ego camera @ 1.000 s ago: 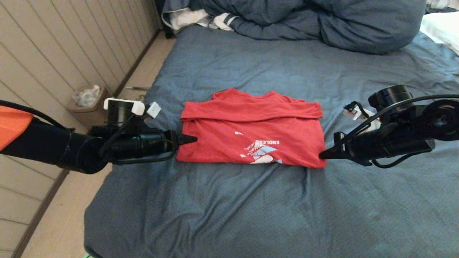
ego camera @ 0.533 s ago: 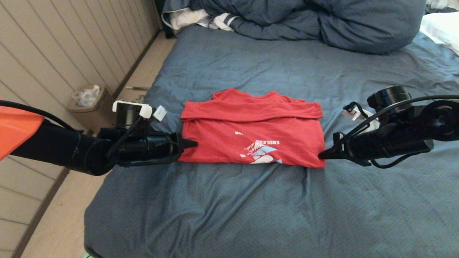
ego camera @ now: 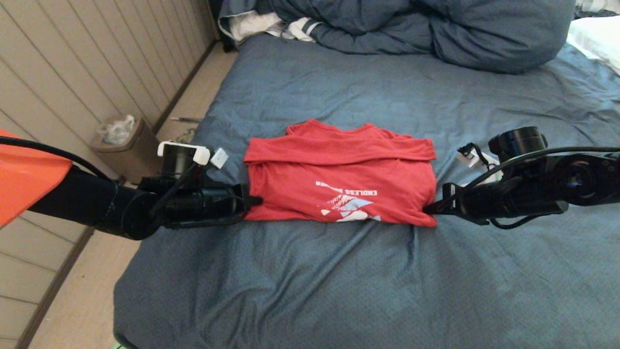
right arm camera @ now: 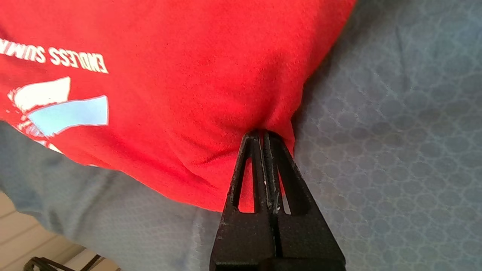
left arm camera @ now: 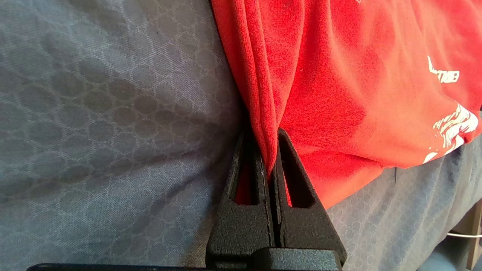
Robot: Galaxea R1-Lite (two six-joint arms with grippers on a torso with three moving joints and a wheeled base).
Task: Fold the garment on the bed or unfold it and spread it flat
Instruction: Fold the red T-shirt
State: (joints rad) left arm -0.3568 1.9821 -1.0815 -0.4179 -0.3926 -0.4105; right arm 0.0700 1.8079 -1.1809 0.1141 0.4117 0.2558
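The garment (ego camera: 339,174), a red T-shirt, lies folded into a rectangle on the middle of the bed (ego camera: 339,281), with white lettering and a white and light-blue graphic facing up near its front edge. My left gripper (ego camera: 255,199) is at the shirt's left side, shut on a pinch of red cloth layers (left arm camera: 265,113). My right gripper (ego camera: 428,210) is at the shirt's right front corner. Its fingers (right arm camera: 248,158) are closed together, with the tips pressed into puckered red fabric (right arm camera: 169,94).
A bunched dark-blue duvet (ego camera: 436,29) and a white striped cloth (ego camera: 271,24) lie at the head of the bed, and a white pillow (ego camera: 596,39) at the far right. A waste bin (ego camera: 118,140) stands on the floor left of the bed, by the panelled wall.
Both grippers have dropped lower and pushed into the shirt's side edges. The cloth has bunched at both sides, and more of the white lettering shows.
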